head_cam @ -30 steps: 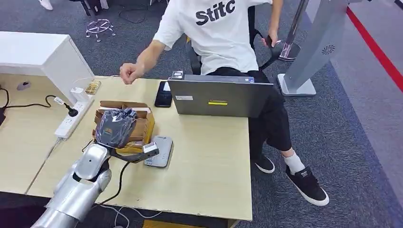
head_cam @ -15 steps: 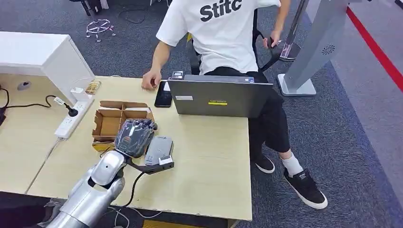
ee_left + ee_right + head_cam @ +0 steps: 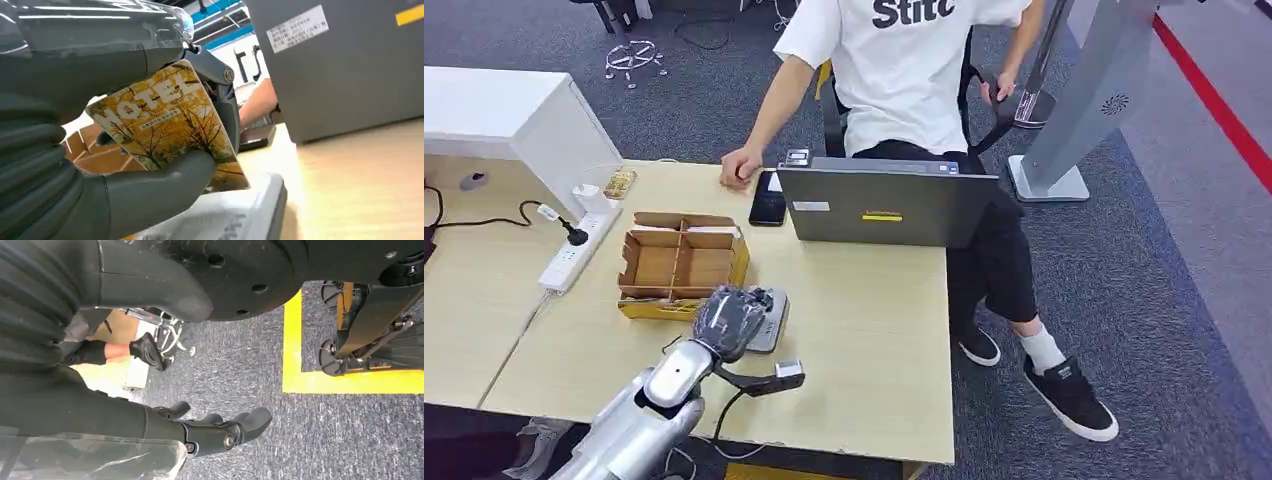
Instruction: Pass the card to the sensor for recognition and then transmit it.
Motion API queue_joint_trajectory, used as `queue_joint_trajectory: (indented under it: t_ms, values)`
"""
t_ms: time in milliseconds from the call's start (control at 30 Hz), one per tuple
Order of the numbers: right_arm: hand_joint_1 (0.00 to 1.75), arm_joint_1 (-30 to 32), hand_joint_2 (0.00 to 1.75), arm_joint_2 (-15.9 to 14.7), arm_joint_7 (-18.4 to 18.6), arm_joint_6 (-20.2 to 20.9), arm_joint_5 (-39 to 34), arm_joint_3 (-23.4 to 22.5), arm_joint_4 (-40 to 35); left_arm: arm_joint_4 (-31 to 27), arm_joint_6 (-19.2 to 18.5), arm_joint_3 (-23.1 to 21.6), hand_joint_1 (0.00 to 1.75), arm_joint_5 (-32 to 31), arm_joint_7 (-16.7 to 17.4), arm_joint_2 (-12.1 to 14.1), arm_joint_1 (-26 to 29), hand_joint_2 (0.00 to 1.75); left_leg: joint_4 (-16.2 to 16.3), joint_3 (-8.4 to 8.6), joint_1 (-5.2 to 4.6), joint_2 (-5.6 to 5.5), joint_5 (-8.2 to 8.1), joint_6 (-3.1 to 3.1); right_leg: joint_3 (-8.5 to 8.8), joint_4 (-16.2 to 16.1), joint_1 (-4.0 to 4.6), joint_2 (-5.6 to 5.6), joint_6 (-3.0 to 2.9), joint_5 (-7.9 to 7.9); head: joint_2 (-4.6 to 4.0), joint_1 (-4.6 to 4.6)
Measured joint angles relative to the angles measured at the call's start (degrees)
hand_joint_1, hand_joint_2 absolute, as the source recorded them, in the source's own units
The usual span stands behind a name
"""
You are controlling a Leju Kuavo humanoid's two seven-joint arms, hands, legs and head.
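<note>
My left hand (image 3: pixel 729 322) hovers over the near end of the grey card reader (image 3: pixel 771 312) on the wooden table (image 3: pixel 864 330). In the left wrist view its thumb (image 3: pixel 150 192) and dark fingers pinch a yellow hotel card (image 3: pixel 167 125) with tree artwork. The card is held just above the pale reader (image 3: pixel 235 215), and I cannot tell whether they touch. My right hand (image 3: pixel 220 432) hangs beside my body above the grey carpet, fingers apart and holding nothing.
A divided cardboard box (image 3: pixel 679 262) sits just left of the reader. A grey laptop (image 3: pixel 886 205) and a black phone (image 3: pixel 768 198) lie further back, where a seated person rests a hand (image 3: pixel 742 167) on the table. A white power strip (image 3: pixel 574 250) lies left.
My left hand has come from above the cardboard box toward the near side, ending over the reader. The person's raised hand came down onto the table beside the phone.
</note>
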Motion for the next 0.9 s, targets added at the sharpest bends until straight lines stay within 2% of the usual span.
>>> queue_joint_trajectory:
  t_ms: [367,600,800,900]
  values:
    - [0.00,-0.02,1.75,0.00,0.00,0.07,0.42,0.04,0.00,3.78,0.72,-0.92,1.75,-0.96,0.04,-1.09,-0.92,1.75,0.00,0.02,-0.01,-0.01,0.00,0.00,0.05,0.00,0.00,-0.03,0.00,0.00,0.00,0.00]
    - [0.00,-0.01,1.75,0.00,0.13,0.07,0.77,0.11,0.00,5.33,2.99,-1.01,1.75,-0.40,0.85,-1.42,-1.72,1.75,0.00,0.02,0.00,-0.02,0.07,-0.03,0.04,0.01,0.00,-0.05,-0.04,0.04,0.00,0.00]
    - [0.00,0.00,1.75,0.00,0.11,0.09,1.18,0.11,0.04,4.21,3.28,-0.63,1.75,2.28,1.05,-0.22,-3.09,1.75,0.00,0.01,0.01,-0.02,0.09,-0.02,0.03,0.04,0.01,-0.05,-0.05,0.05,0.00,0.00]
    - [0.00,0.02,1.75,0.00,-0.06,0.09,1.20,0.11,0.09,1.30,4.52,1.06,1.75,6.61,-0.17,1.04,-3.50,1.75,0.00,0.00,0.01,-0.02,0.09,-0.03,0.02,0.05,0.01,-0.04,-0.05,0.05,0.00,-0.02]
